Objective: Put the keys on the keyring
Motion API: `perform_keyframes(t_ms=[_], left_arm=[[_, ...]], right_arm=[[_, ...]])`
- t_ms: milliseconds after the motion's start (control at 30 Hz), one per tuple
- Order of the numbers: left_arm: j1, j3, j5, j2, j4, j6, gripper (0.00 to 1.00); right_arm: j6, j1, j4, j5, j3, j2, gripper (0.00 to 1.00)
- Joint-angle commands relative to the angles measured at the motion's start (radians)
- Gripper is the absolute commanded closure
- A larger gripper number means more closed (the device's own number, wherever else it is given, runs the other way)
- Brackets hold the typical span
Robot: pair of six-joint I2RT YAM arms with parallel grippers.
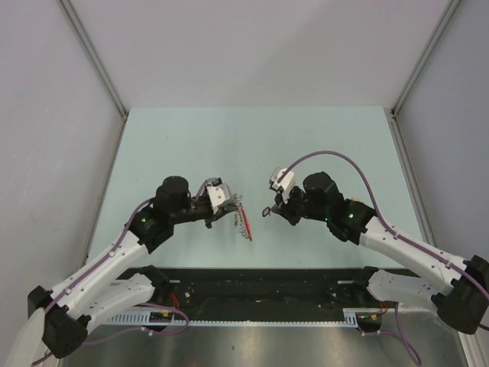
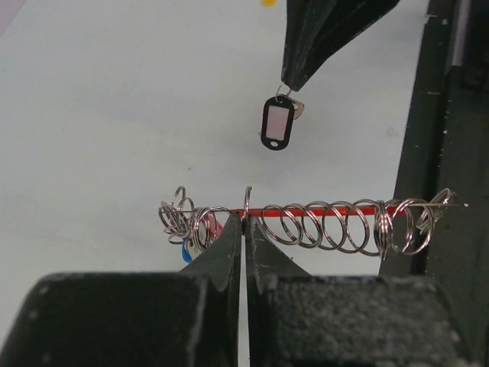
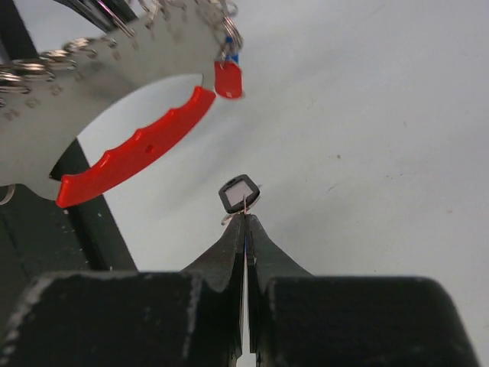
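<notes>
My left gripper (image 2: pixel 245 218) is shut on the edge of the keyring (image 2: pixel 321 209), a flat grey piece with a red curved end (image 3: pixel 137 149) and several wire rings (image 2: pixel 328 228) along it. It is held above the table (image 1: pixel 243 218). A red-headed key (image 3: pixel 227 79) and a blue one (image 2: pixel 186 253) hang from its rings. My right gripper (image 3: pixel 245 215) is shut on the small ring of a black-framed key with a white face (image 3: pixel 238 193). That key hangs in the air (image 2: pixel 276 122), a short way from the keyring and apart from it. It also shows in the top view (image 1: pixel 265 212).
A black rail (image 1: pixel 260 279) runs along the table's near edge, under both arms, and shows in the left wrist view (image 2: pixel 435 153). A small yellow piece (image 2: pixel 267 2) lies on the pale green table (image 1: pixel 229 145) beyond the grippers. Grey walls close in the sides and back.
</notes>
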Motion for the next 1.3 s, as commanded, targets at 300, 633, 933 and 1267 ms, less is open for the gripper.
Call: perform_keyframes(t_ms=[300, 633, 933, 1267], left_arm=[[-0.005, 0.198, 0.244, 0.144, -0.027, 0.137, 1.00], [-0.005, 0.130, 0.267, 0.076, 0.006, 0.124, 1.00], [-0.005, 0.132, 0.288, 0.080, -0.012, 0.135, 1.00], [-0.005, 0.127, 0.302, 0.074, -0.023, 0.158, 1.00]], right_arm=[[-0.133, 0.024, -0.149, -0.079, 0.149, -0.129, 1.00], [-0.182, 0.081, -0.089, -0.073, 0.172, -0.061, 1.00], [-0.228, 0.156, -0.071, -0.017, 0.198, -0.026, 1.00], [-0.269, 0.208, -0.069, 0.047, 0.231, 0.025, 1.00]])
